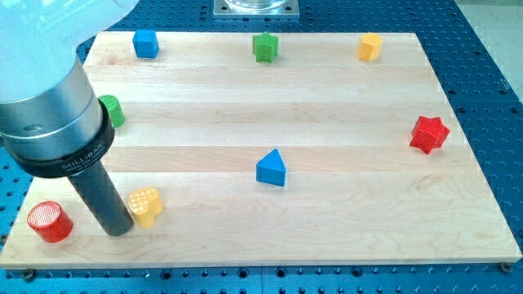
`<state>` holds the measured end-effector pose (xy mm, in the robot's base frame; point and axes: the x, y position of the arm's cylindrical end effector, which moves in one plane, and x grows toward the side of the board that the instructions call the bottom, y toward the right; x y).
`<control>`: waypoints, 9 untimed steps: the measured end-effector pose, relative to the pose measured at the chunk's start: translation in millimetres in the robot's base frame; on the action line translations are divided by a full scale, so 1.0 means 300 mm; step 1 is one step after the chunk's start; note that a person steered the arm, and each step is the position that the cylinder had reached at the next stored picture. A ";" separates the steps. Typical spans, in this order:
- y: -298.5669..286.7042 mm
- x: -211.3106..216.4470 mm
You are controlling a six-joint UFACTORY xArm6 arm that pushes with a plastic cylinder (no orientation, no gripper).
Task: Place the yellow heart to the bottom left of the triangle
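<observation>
The yellow heart (145, 205) lies near the board's bottom left. The blue triangle (271, 168) sits near the middle of the board, to the right of the heart and a little higher. My tip (119, 230) rests on the board just left of the yellow heart and slightly below it, touching it or nearly so. The thick rod and its grey housing rise toward the view's top left and hide part of the board there.
A red cylinder (50, 221) stands at the bottom left corner. A green block (111, 111) is partly hidden behind the housing. A blue cube (145, 43), a green block (265, 47) and a yellow block (369, 46) line the top edge. A red star (429, 134) sits at the right.
</observation>
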<state>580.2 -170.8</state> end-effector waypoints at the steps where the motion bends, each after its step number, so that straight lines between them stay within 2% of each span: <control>1: 0.005 -0.024; 2: 0.047 -0.040; 3: 0.241 -0.034; 4: 0.136 -0.030; 5: 0.018 -0.103; 7: 0.318 -0.080; 8: 0.345 -0.226; 9: 0.410 -0.162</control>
